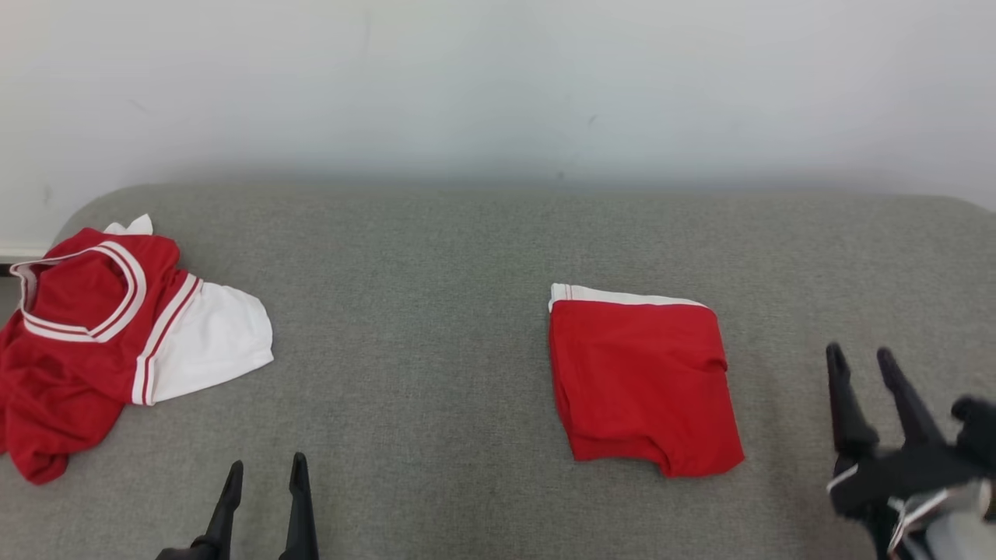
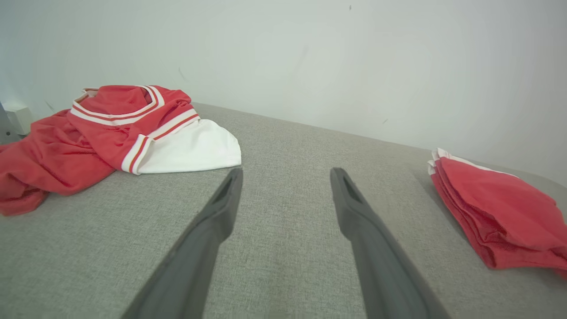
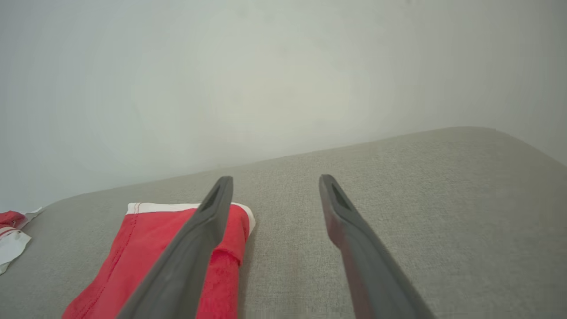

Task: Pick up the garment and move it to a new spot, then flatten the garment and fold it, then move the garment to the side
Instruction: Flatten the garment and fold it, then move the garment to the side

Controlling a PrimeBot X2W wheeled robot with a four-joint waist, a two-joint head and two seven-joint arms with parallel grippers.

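Note:
A red garment (image 1: 642,381) lies folded into a neat rectangle with a white band along its far edge, right of centre on the grey cushioned surface (image 1: 420,327); it appears as folded garment (image 2: 496,208) and folded garment (image 3: 133,261) in the wrist views. My right gripper (image 1: 862,356) hovers open to its right, apart from it, nothing between the fingers. My left gripper (image 1: 266,467) is open low at the front left, over bare fabric. A crumpled red and white jersey (image 1: 101,334) lies at the far left, the same jersey (image 2: 115,128) ahead-left of the left gripper (image 2: 285,175).
A pale wall (image 1: 498,85) rises directly behind the surface. The surface's rounded back corners show at left and right. Bare grey fabric spans the middle between the two garments and the strip to the right of the folded one.

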